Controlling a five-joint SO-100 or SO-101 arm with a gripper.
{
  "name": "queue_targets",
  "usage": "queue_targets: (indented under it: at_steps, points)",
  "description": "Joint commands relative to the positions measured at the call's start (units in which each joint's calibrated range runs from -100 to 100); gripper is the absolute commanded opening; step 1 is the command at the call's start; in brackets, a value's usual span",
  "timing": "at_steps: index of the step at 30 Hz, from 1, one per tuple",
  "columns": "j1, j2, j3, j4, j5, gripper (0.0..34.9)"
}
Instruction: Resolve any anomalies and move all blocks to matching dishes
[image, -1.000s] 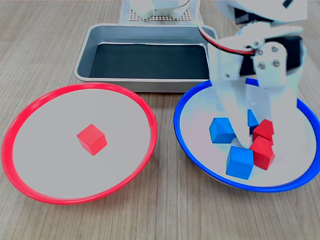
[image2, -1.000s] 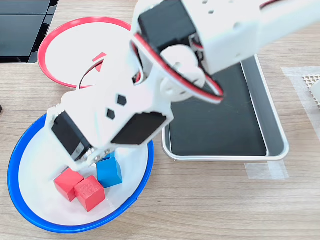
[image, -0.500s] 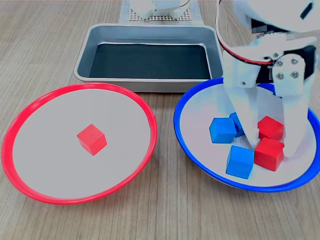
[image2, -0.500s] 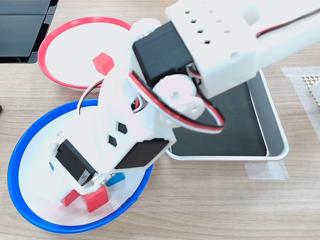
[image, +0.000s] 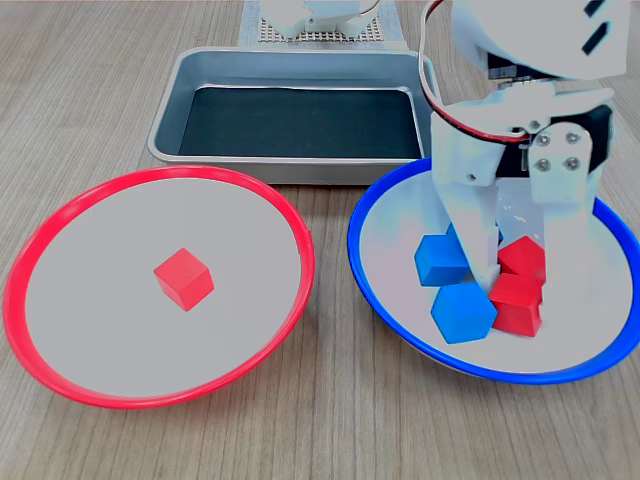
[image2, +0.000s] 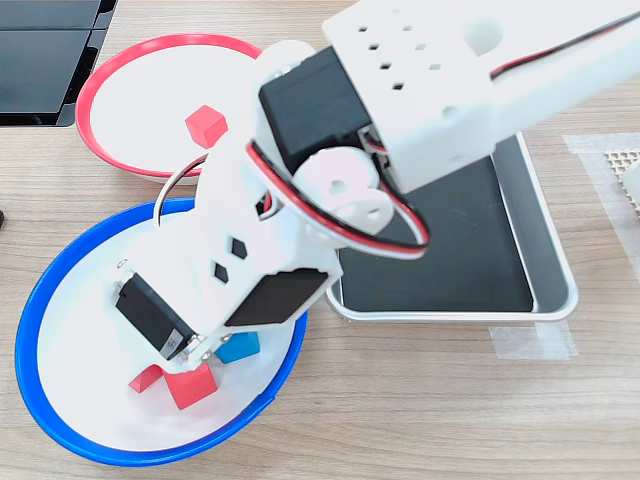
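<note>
The blue-rimmed dish (image: 380, 290) holds two red blocks (image: 522, 258) (image: 517, 308) and blue blocks (image: 441, 260) (image: 463, 312), all bunched together. My gripper (image: 522, 272) reaches down into this dish, its white fingers (image: 478, 235) close against either side of the lower red block, which still rests in the dish. In the second exterior view the arm covers much of the blue dish (image2: 40, 320); a red block (image2: 193, 386) shows just under my gripper (image2: 195, 362), beside a blue block (image2: 238, 347). The red-rimmed dish (image: 60, 350) holds one red block (image: 183, 278).
A rectangular grey metal tray (image: 300, 62) with a dark bottom stands behind both dishes and has nothing in it. In the second exterior view the tray (image2: 555, 270) lies right of the arm, with tape (image2: 530, 340) on the wooden table beside it.
The fingers have drawn closer together around the red blocks. The front blue block was pushed left and turned, and the lower red block shifted left.
</note>
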Motion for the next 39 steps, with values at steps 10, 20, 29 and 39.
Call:
queue_targets:
  at_steps: [10,20,29,39]
  points:
    - [8.3,-21.2,-0.4,14.9,-1.6,0.3]
    - [24.7,-23.7,3.9,15.1,1.4,0.2]
    - [29.5,-15.7,-3.4,13.4,3.6,0.2]
    - [30.5,-15.5,-3.3,12.9,4.8,13.2]
